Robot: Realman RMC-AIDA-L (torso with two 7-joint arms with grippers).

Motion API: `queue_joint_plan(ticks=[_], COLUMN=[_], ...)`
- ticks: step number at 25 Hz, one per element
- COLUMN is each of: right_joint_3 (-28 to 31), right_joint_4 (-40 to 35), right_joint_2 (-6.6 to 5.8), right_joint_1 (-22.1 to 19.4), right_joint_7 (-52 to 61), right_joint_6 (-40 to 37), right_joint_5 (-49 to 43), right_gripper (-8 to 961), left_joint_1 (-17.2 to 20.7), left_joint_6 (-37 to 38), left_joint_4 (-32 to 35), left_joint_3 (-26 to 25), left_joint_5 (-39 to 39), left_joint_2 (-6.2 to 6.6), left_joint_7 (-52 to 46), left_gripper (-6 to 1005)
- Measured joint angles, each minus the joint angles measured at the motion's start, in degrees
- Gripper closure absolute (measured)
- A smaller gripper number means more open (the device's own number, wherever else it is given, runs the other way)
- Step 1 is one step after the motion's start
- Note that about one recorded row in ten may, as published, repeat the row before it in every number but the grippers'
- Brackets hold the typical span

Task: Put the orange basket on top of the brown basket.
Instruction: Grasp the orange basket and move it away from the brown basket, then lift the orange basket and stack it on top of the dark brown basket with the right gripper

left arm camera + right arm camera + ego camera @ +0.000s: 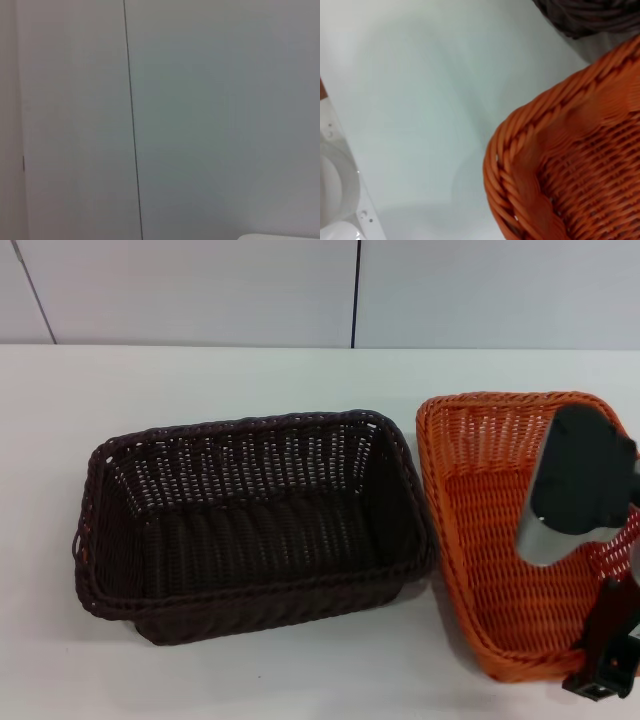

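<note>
The brown basket (110,540) sits empty on the white table, centre-left in the head view. The orange basket (480,500) is just to its right, tilted, its left rim close to the brown basket's right end. My right gripper (603,660) is at the orange basket's near right rim, and one black finger (610,625) lies across that rim, closing on it. The right wrist view shows a corner of the orange basket (560,165) above the table, with the brown basket (590,17) beyond it. The left gripper is out of view; its wrist camera sees only a wall.
The white table (250,670) extends around both baskets and reaches back to a grey panelled wall (200,290). In the right wrist view, a white part of the robot (340,200) shows at the edge.
</note>
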Motion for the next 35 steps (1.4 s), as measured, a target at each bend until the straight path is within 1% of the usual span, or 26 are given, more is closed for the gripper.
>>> queue_joint_plan(ticks=[4, 9, 15, 20, 23, 24, 27, 30, 33, 35], right_joint_3=[-1.3, -0.4, 2.6, 3.5, 3.5, 3.4, 2.7, -0.1, -4.2, -7.2], right_joint_4=[0.1, -4.6, -12.7, -16.4, -18.1, -20.4, -22.6, -24.0, -23.2, -22.2], right_joint_2=[0.02, 0.07, 0.11, 0.07, 0.11, 0.12, 0.1, -0.06, -0.36, -0.85], right_joint_1=[0.2, -0.4, -0.4, 0.2, 0.5, 1.1, 1.9, 4.0, 5.6, 6.8], right_joint_7=[0.2, 2.0, 4.5, 5.3, 5.6, 5.6, 5.5, 3.7, -2.1, -6.9], right_joint_6=[1.5, 3.0, 3.9, 4.6, 4.8, 5.2, 6.1, 8.2, 11.2, 12.9], right_joint_5=[-0.2, -0.2, -0.2, -0.2, -0.7, -2.2, -4.4, -6.5, -6.3, -6.0], right_gripper=[490, 671, 722, 813, 813, 813, 813, 814, 814, 813], left_joint_1=[-0.2, -0.7, -1.0, -1.4, -1.4, -1.4, -1.6, -1.9, -1.9, -1.9], left_joint_6=[0.0, 0.0, 0.0, 0.1, 0.2, 0.3, 0.3, 0.4, 0.4, 0.2], left_joint_4=[0.4, 1.1, 1.7, 2.4, 2.5, 2.6, 2.9, 3.0, 3.1, 3.1], left_joint_3=[0.0, 0.0, 0.0, 0.0, 0.0, 0.0, -0.1, -0.2, -0.1, -0.1], left_joint_5=[0.0, 0.1, 0.1, 0.1, 0.1, 0.2, 0.2, 0.1, 0.1, 0.1], left_joint_2=[0.0, -0.03, 0.03, 0.05, 0.07, 0.15, 0.15, 0.15, 0.04, -0.07], left_joint_7=[0.0, 0.0, 0.0, 0.0, 0.0, 0.0, 0.0, 0.0, 0.0, -0.1], left_gripper=[229, 229, 229, 229, 229, 229, 229, 229, 229, 229])
